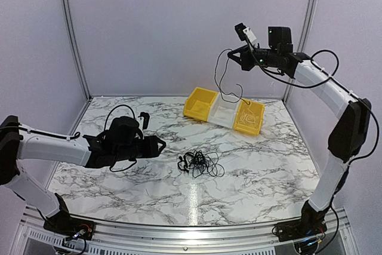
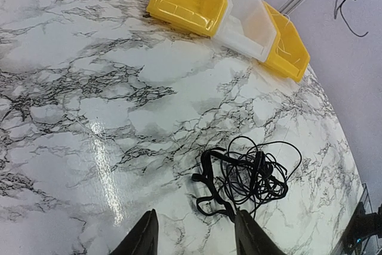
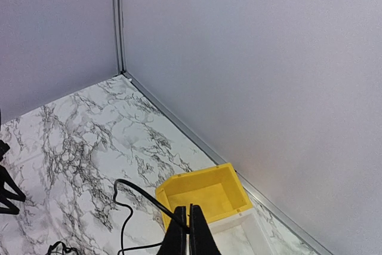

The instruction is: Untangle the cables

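Observation:
A small tangle of thin black cables (image 1: 200, 163) lies on the marble table, just right of my left gripper (image 1: 161, 144). In the left wrist view the tangle (image 2: 250, 174) sits ahead and to the right of my left gripper (image 2: 196, 219), which is open with only bare table between its fingers. High above the bins, my right gripper (image 1: 233, 55) is shut on one separate black cable (image 1: 222, 82) that hangs down in a loop. The right wrist view has the right gripper (image 3: 189, 212) pinching that cable (image 3: 140, 194), which trails down to the left.
A row of three bins stands at the back of the table: a yellow bin (image 1: 200, 104), a white bin (image 1: 225, 111) and another yellow bin (image 1: 250, 116). Grey walls close the table's back and sides.

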{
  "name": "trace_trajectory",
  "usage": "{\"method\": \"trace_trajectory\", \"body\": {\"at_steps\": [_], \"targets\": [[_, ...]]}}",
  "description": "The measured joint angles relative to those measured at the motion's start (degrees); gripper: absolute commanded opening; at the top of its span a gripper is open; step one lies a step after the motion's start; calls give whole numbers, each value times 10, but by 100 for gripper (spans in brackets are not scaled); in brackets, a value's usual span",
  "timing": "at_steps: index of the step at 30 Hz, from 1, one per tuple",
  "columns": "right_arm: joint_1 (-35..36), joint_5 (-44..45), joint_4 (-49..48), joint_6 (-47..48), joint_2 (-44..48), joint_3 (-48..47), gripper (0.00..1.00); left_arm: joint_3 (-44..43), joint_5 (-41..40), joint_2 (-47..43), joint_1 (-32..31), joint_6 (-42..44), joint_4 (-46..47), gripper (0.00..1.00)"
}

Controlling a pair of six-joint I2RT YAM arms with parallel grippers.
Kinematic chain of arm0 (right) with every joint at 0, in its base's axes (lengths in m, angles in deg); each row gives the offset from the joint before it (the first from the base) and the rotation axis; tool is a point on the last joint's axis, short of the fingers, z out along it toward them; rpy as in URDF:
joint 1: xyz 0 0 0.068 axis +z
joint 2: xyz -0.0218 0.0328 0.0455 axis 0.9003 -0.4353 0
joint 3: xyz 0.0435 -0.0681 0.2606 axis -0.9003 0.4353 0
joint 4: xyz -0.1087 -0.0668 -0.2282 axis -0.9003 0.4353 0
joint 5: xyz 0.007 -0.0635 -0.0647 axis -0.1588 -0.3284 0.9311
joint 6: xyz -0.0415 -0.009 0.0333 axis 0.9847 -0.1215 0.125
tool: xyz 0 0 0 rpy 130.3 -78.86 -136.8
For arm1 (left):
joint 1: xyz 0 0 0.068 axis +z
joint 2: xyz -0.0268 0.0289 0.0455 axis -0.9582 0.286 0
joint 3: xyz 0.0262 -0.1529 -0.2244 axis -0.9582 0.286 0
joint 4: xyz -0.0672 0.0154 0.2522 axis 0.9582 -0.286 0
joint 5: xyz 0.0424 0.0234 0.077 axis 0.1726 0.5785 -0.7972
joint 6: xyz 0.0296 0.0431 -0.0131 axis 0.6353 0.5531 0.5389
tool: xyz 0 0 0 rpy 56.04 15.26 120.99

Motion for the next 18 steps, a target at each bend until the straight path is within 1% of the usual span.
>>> {"method": "trace_trajectory", "body": {"at_steps": [12, 18], "targets": [[-26, 24, -31, 19, -94, 7, 0, 8, -23, -39, 0, -3, -56, 47], [-46, 38, -40, 23, -167, -25, 0, 25, -37, -77, -1, -16, -74, 47]]}}
